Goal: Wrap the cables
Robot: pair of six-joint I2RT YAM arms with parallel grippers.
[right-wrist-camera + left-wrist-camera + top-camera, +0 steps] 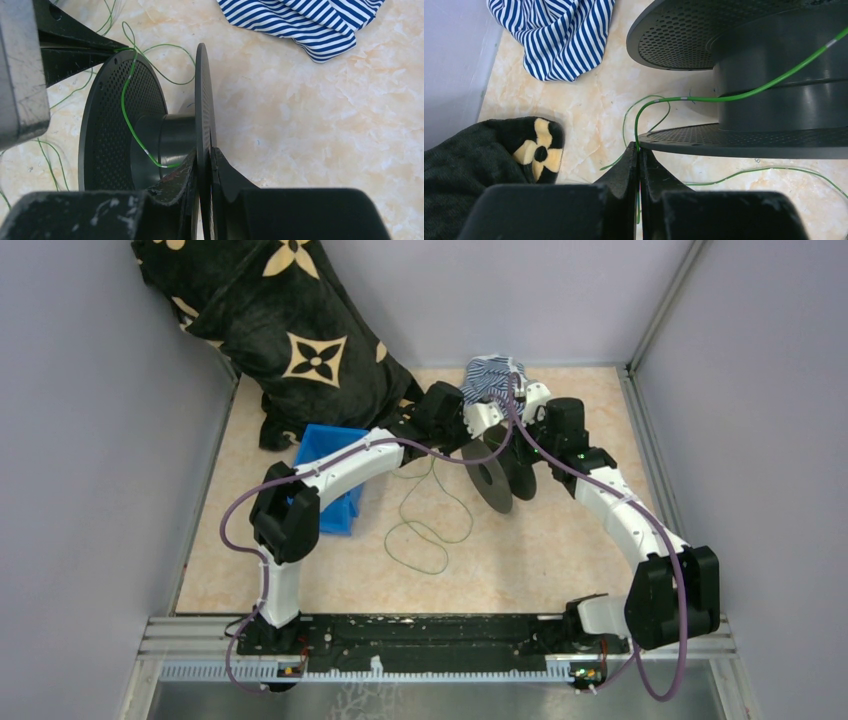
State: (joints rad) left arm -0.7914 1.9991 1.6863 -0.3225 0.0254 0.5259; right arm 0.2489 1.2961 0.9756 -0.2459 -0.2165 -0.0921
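Observation:
A thin green cable (425, 520) lies in loose loops on the table, left of a black spool (505, 477). My left gripper (639, 150) is shut on the cable (744, 92), which runs from its tips up onto the spool's core (784, 65). My right gripper (204, 154) is shut on one flange (202, 95) of the spool and holds it on edge. In the right wrist view the cable (131, 120) crosses the other flange to the core, and the left gripper's fingers (85, 50) show at the upper left.
A blue bin (335, 475) stands under the left arm. A black cushion with tan flowers (290, 330) leans at the back left. A blue-and-white striped cloth (495, 375) lies at the back centre. Grey walls enclose three sides.

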